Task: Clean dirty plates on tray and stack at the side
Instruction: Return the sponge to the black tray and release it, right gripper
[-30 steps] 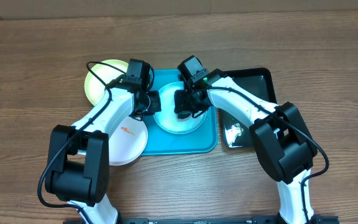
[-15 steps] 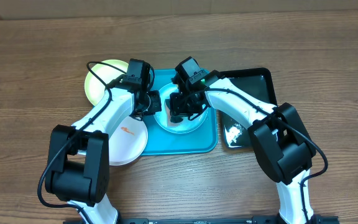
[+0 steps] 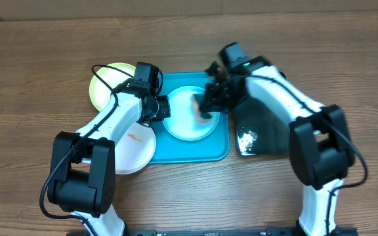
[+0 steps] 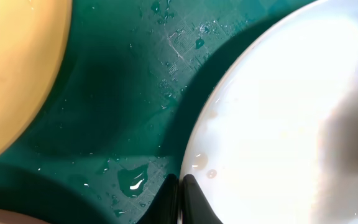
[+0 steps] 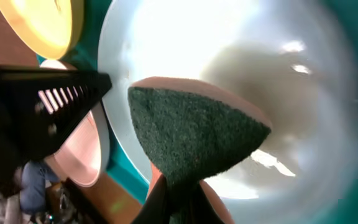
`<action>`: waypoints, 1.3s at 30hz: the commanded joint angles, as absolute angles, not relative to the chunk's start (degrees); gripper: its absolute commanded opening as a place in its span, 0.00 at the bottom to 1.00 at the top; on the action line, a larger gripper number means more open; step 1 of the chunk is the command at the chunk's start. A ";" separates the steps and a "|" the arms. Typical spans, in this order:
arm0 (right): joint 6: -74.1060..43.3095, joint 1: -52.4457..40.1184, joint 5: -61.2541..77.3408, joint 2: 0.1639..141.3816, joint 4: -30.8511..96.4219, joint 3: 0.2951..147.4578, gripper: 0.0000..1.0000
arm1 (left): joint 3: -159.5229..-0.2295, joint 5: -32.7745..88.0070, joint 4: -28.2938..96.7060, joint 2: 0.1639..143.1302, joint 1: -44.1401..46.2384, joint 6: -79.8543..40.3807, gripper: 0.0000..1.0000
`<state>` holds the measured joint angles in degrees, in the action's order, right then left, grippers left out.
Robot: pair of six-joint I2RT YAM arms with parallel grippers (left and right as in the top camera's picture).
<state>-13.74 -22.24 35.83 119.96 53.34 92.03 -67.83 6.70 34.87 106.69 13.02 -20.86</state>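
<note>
Our left pincer [image 4: 179,196], pressed together, seems to pinch the left rim of the pale blue plate [image 3: 186,128], steadying it on the tray [image 3: 205,152]. Our right pincer [image 5: 171,198], nearer the centre, pinches a sponge [image 5: 194,134] above the plate's right half. The sponge should go rightward, away from the left pincer.

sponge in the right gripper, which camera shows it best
Right wrist: the sponge sits close up, dark green scouring face sharp. Overhead gives only a blurred pinkish patch. Left wrist shows nothing clear of it.
</note>
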 commanded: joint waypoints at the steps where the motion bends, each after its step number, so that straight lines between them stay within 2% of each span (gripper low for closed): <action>1: -7.97 -18.61 35.57 113.06 56.95 93.84 0.04 | -67.53 7.09 34.72 107.59 13.15 -21.17 0.04; 9: -7.27 -11.35 15.22 110.30 67.20 93.41 0.04 | -67.53 7.09 34.65 107.59 13.15 -21.19 0.04; 16: -9.65 -11.18 -2.83 110.39 66.00 87.39 0.04 | -67.53 7.09 34.63 107.59 13.15 -20.95 0.04; 30: -9.61 -11.18 -1.21 110.39 57.93 79.02 0.04 | -67.53 7.09 34.63 107.59 13.15 -20.95 0.04; 32: -9.63 -11.18 -1.21 110.39 57.93 79.02 0.13 | -67.53 7.09 34.61 107.59 13.15 -20.95 0.04; 33: -9.63 -11.18 -1.21 110.39 57.91 79.02 0.22 | -67.53 7.07 34.63 107.59 13.15 -20.95 0.04; 35: -9.63 -11.16 -1.21 110.39 57.93 79.02 0.46 | -67.53 7.07 34.63 107.59 13.15 -20.95 0.04; 36: -9.63 -11.18 -1.13 110.37 57.91 79.09 0.54 | -67.53 7.09 34.65 107.59 13.15 -20.97 0.04; 39: -9.63 -11.11 0.36 110.37 58.37 80.62 0.56 | -67.53 7.16 34.92 107.59 13.15 -21.02 0.04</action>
<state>-9.28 -10.98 -0.95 111.04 58.08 79.15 -67.83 6.70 34.72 106.69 13.04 -20.86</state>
